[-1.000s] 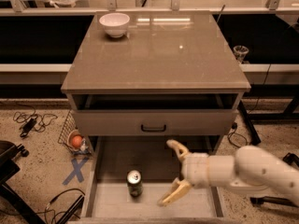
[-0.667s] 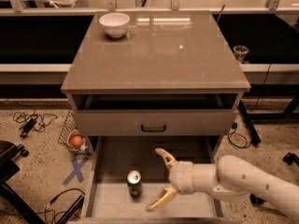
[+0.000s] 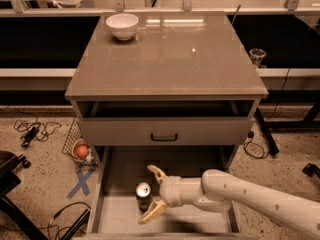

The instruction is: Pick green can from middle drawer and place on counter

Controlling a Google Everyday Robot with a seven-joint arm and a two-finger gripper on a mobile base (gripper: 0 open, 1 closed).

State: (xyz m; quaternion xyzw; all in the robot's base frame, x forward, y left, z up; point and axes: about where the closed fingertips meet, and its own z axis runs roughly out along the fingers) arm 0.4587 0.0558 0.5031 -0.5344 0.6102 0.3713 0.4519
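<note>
- The gripper [image 3: 146,194] has moved down and sideways over the open middle drawer [image 3: 117,184] toward the green can [image 3: 142,189]; a moment ago it was off to one side of the can with a gap in between; now that gap is gone.
- Its two fingers [image 3: 156,173] are spread wide; one curls past the far side of the can and one past the near side; the can stands upright between their tips; they are not squeezing it yet.
- The can has not moved; it stands on the drawer floor in the same spot.
- I think this means the reach is nearly done; the next job is to close the fingers on the can and lift it.
- Above and behind the fingers is the drawer with the black handle [image 3: 164,132]; the lift must not bump into it.
- Farther back and higher than the fingers is the counter [image 3: 170,59], where the can must go; a white bowl [image 3: 122,25] sits at its far corner, well away from the fingers.
</note>
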